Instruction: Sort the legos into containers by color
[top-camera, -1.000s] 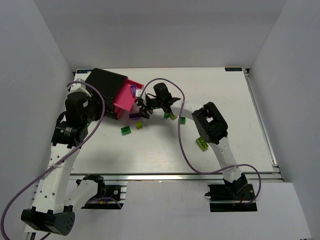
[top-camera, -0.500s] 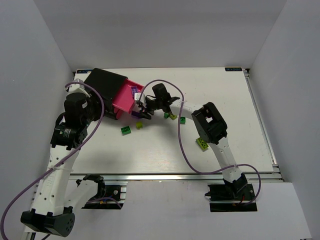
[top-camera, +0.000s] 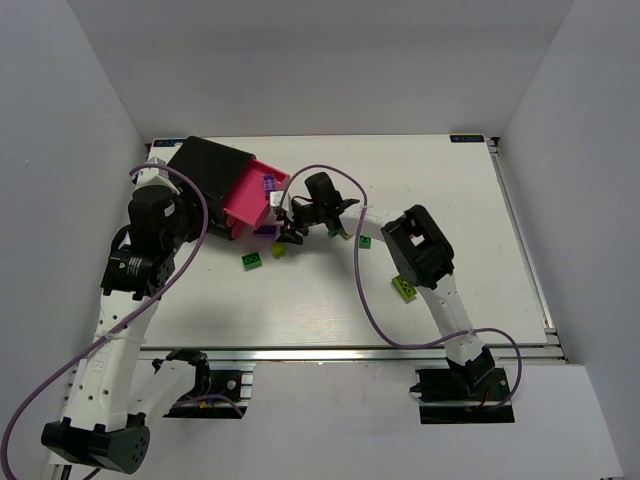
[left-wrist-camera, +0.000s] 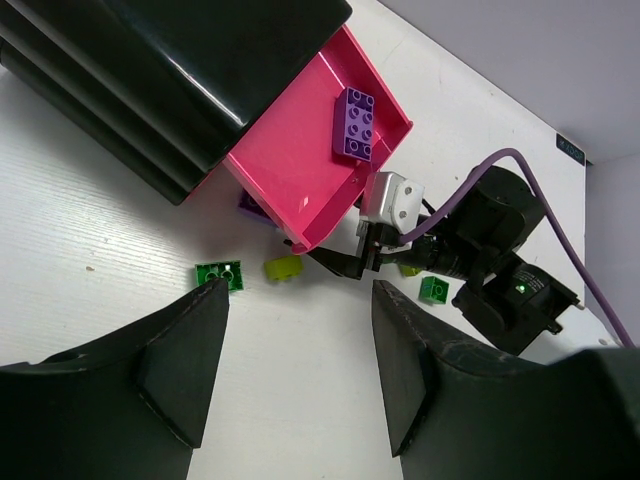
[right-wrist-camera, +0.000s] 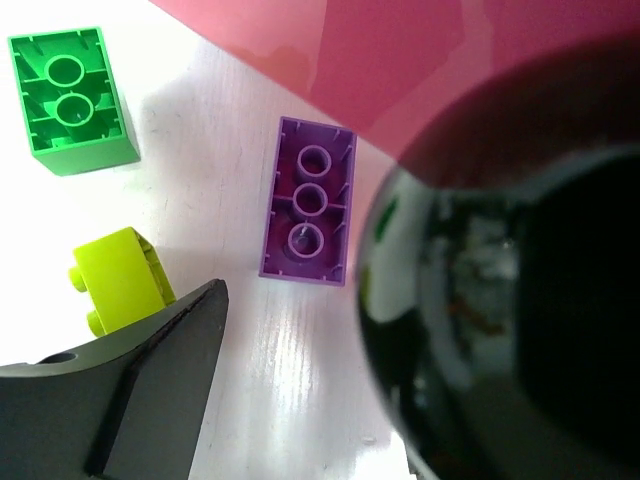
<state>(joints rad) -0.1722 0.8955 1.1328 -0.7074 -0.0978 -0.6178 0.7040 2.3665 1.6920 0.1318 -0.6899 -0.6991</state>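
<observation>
The black cabinet (top-camera: 208, 163) lies at the back left with one pink drawer (top-camera: 252, 198) pulled open; a purple lego (top-camera: 270, 182) lies in it, also seen in the left wrist view (left-wrist-camera: 358, 122). My right gripper (top-camera: 289, 229) is open at the drawer's front, low over the table. Its view shows an upturned purple lego (right-wrist-camera: 308, 200), a dark green lego (right-wrist-camera: 70, 92), a yellow-green lego (right-wrist-camera: 120, 280) and the drawer's glossy black knob (right-wrist-camera: 520, 300), which hides one finger. My left gripper (left-wrist-camera: 298, 330) is open and empty above the table, near the dark green lego (left-wrist-camera: 219, 273).
More legos lie right of the drawer: a dark green one (top-camera: 366, 240), a yellow-green one (top-camera: 405, 288) by the right arm, and small ones (top-camera: 340, 232) under it. White walls enclose the table on three sides.
My right gripper has moved a little lower, closer to the table. The purple lego by the drawer's front has shifted a little; the drawer, the other legos and the left arm have not visibly moved.
</observation>
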